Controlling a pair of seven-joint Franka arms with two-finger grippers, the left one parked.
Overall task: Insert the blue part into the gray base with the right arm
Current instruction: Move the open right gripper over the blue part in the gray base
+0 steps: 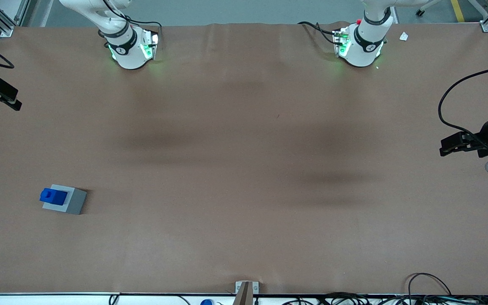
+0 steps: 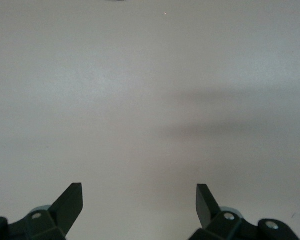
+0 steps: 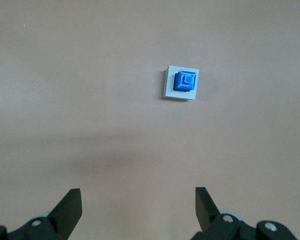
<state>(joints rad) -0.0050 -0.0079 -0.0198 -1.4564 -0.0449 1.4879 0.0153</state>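
Observation:
The blue part [image 1: 53,196] sits upright on top of the gray base [image 1: 76,202], stub up, in the base's top face, toward the working arm's end of the table and near the front camera. In the right wrist view the blue part [image 3: 185,81] is centred on the gray base [image 3: 167,89], well clear of the fingers. My right gripper [image 1: 14,103] hangs high at the table's edge, farther from the front camera than the base, open and empty [image 3: 138,205].
The brown table cover [image 1: 244,169] spans the view. The two arm bases [image 1: 131,48] stand at the table's edge farthest from the front camera. A white scrap [image 1: 403,36] lies near the parked arm's base. Cables [image 1: 430,284] and a bracket [image 1: 246,290] line the nearest edge.

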